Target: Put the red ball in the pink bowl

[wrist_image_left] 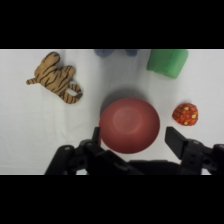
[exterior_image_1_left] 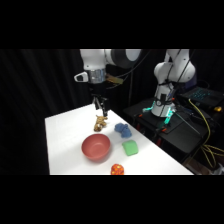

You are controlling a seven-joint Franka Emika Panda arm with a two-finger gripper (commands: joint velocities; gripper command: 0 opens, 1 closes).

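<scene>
The bowl (exterior_image_1_left: 96, 146) (wrist_image_left: 129, 125) is round, shallow and dusty pinkish-red, with a smooth plain surface. It sits upright and empty near the table's middle. The ball (exterior_image_1_left: 117, 169) (wrist_image_left: 185, 114) is small, orange-red with yellowish specks, lying apart from the bowl, nearer and to its right.

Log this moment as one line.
end effector: open, empty, above pink bowl | red ball: on table beside bowl | bowl: empty

White arm reaches down, end effector (wrist_image_left: 132, 137) fingers spread apart
</scene>
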